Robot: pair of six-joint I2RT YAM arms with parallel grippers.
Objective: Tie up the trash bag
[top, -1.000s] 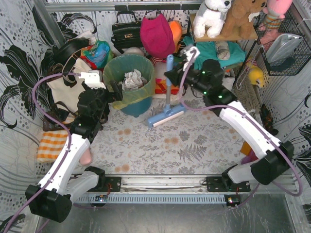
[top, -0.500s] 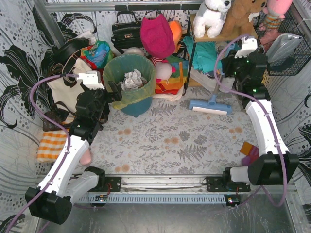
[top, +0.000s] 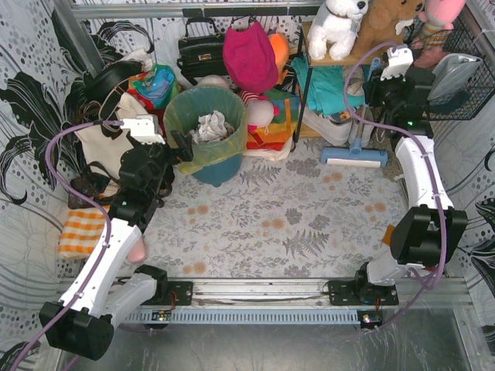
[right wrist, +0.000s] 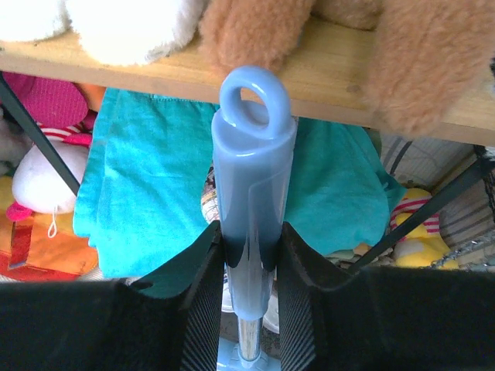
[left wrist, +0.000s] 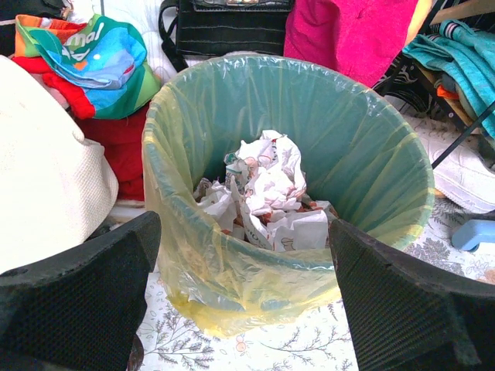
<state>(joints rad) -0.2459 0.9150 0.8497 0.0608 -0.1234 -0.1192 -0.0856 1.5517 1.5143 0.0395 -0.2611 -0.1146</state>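
Camera above and behind the arms: a thin, translucent yellow-green plastic trash bag (top: 204, 152) lines a round teal plastic bin (top: 220, 172) toward the far-left corner of the bench. Its mouth faces up, its top is folded over the rim, and crumpled white paper (top: 209, 126) lies inside. The left gripper (top: 184, 145) hangs just beside the bag's near-left side, and the right gripper (top: 379, 91) is well apart by the far-right edge, so the left arm is plainly nearer. From the left wrist, the bag stands upright dead ahead, and the two black fingers are spread wide with nothing gripped. From the right wrist, the fingers are clamped on the pale blue plastic handle of a floor squeegee (right wrist: 254, 178) below a wooden shelf (right wrist: 325, 77). By my reading the bag's mouth is not yet gathered, and the free left gripper is best placed to take the rim.
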